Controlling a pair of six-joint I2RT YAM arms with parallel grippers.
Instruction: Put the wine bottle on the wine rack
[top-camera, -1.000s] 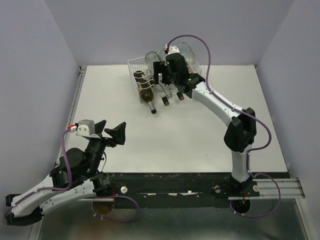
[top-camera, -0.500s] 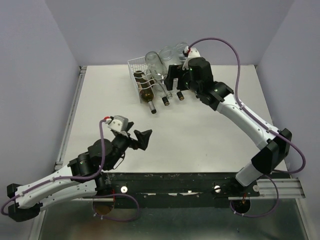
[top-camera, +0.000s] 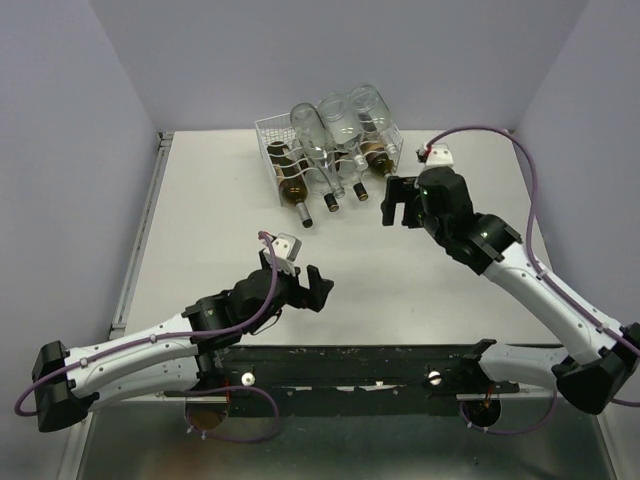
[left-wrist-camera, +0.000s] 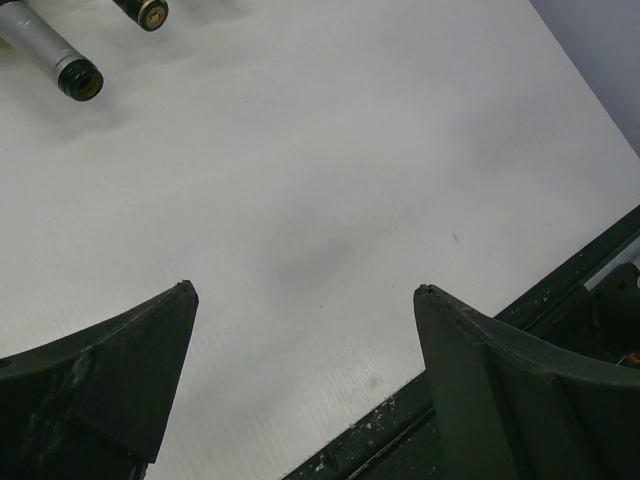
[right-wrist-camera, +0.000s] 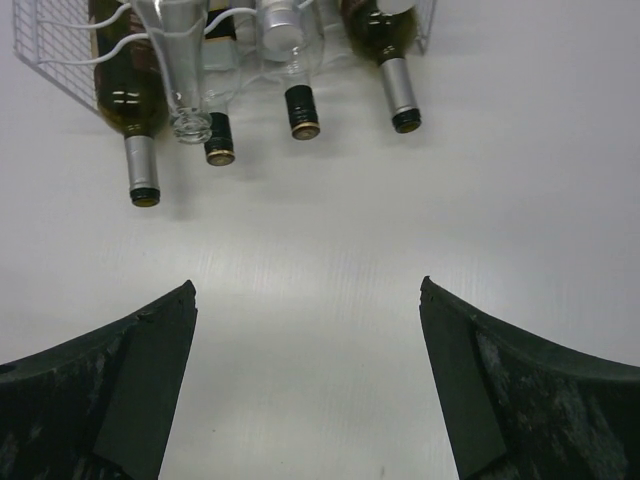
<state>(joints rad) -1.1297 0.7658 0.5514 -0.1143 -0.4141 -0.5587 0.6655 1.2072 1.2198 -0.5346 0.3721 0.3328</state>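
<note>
Wine rack (top-camera: 268, 133) (right-wrist-camera: 40, 60): white wire basket at the far middle of the table (top-camera: 200, 230), position unchanged.

Wine bottle (top-camera: 377, 156) (right-wrist-camera: 378, 30): dark glass, silver-foiled neck. It lies in the rack's right-end cradle with its neck projecting past the front wire toward the arms. A second ago the right arm covered it; it is now in plain view.

Other bottles: three clear glass bottles (top-camera: 340, 112) on the upper row, and further dark bottles (right-wrist-camera: 128, 100) to the left with their necks also pointing out.

Right gripper (top-camera: 398, 206) (right-wrist-camera: 305, 300): released, fingers spread, nothing between them. It has drawn back from the rack and now sits over bare table just in front of the rack's right end, apart from every bottle.

Left gripper (top-camera: 308, 290) (left-wrist-camera: 300, 292): released and empty. It has advanced from the near left corner toward the table's middle, well apart from the rack.
</note>
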